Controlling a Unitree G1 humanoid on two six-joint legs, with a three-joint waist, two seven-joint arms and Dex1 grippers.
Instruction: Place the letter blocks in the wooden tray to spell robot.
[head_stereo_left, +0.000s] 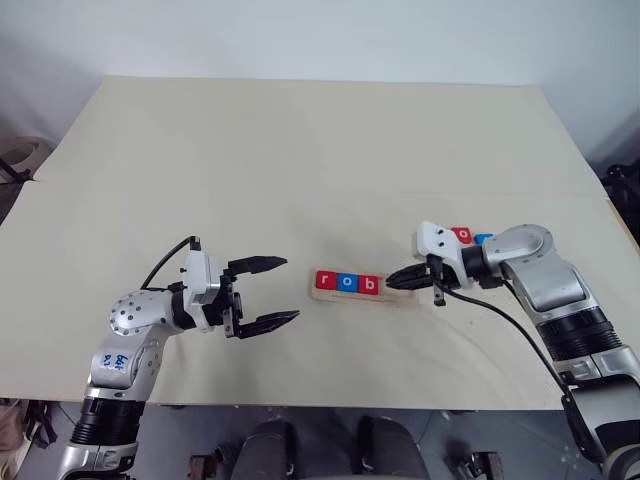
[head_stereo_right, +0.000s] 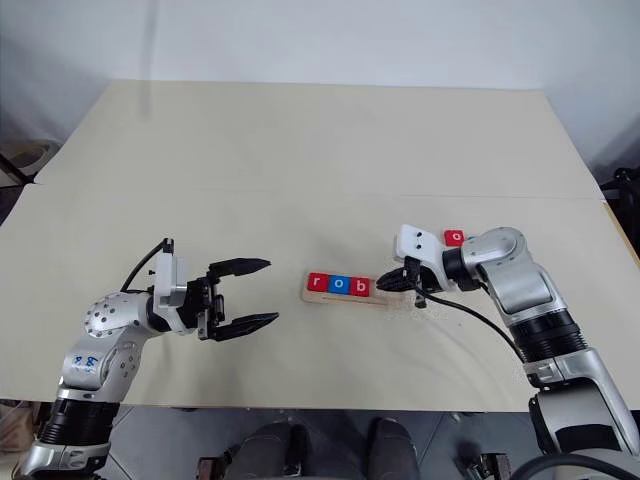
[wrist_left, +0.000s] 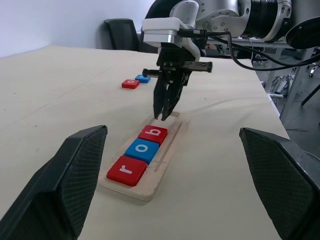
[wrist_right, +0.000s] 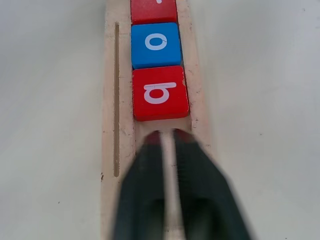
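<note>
hovering left of the tray, left gripper (head_stereo_left: 268, 293) is sitting with fingers spread wide, carrying nothing. wooden tray (head_stereo_left: 326, 296) is lying mid-table holding red r (head_stereo_left: 324, 281), blue o (head_stereo_left: 347, 283) and red b (head_stereo_left: 369, 285) touching in a row, two slots bare at its right end. right gripper (head_stereo_left: 400, 277) is poised over that bare end just beside the b, fingers pressed together, empty. red block (head_stereo_left: 462, 235) and blue block (head_stereo_left: 484, 240) are waiting further right. judgement: fetch the o next, seat it flush against the b without nudging the row.
</note>
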